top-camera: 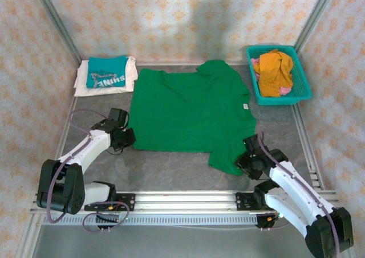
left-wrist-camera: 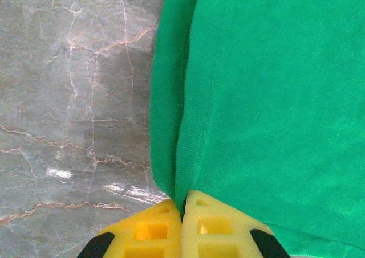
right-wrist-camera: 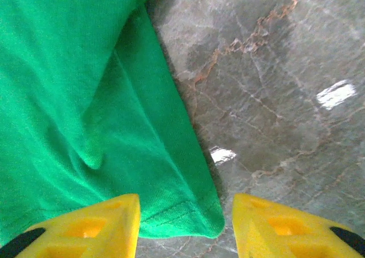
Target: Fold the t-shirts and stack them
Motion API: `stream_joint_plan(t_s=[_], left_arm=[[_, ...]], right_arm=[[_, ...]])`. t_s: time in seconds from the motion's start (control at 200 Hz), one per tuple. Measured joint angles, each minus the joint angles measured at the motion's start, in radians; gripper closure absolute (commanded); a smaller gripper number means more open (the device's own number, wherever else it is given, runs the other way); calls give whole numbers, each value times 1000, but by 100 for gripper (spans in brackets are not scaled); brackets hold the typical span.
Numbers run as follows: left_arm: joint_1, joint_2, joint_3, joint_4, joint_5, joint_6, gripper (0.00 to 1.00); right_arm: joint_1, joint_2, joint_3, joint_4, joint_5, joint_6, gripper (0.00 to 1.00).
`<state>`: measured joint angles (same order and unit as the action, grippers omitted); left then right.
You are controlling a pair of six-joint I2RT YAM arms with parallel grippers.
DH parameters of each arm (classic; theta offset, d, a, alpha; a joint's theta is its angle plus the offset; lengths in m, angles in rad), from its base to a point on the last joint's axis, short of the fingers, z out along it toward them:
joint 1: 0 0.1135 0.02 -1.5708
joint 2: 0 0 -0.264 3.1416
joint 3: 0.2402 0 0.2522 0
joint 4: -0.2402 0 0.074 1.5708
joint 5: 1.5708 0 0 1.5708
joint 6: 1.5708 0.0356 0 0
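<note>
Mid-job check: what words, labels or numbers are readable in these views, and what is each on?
"SHINE": white letters, upside down in the top view, on the folded teal shirt.
Script line next to it on that shirt: too blurred to read.
Small white tag on the green shirt: too small to read.

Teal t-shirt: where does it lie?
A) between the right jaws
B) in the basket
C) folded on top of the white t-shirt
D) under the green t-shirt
C: the teal t-shirt lies folded on the white t-shirt at the far left, beside the spread green t-shirt.
</note>
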<state>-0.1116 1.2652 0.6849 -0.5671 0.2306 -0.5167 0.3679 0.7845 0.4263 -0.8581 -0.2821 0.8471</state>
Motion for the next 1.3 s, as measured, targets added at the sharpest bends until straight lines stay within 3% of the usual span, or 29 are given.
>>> stream_joint_plan(t_s=[0.22,0.32,0.415,0.485,0.55,0.851,1.301], left_arm=[[0,2,0,0,2,0,100],[0,7,0,1,2,0,100],[0,7,0,4,5,0,100],[0,7,0,4,6,0,100],[0,6,0,4,5,-1,100],[0,-18,-3,-12,-4,-26,100],[0,-251,-59,-75,-27,-92,100]], right_arm=[[1,54,-16,31,-34,18,57],[3,63,-31,59,-45,29,62],[3,77,-41,78,-52,41,76],[3,92,-41,83,-51,42,93],[3,96,-38,80,-45,49,100],[3,5,11,23,12,63,100],[3,-75,228,-98,46,69,100]])
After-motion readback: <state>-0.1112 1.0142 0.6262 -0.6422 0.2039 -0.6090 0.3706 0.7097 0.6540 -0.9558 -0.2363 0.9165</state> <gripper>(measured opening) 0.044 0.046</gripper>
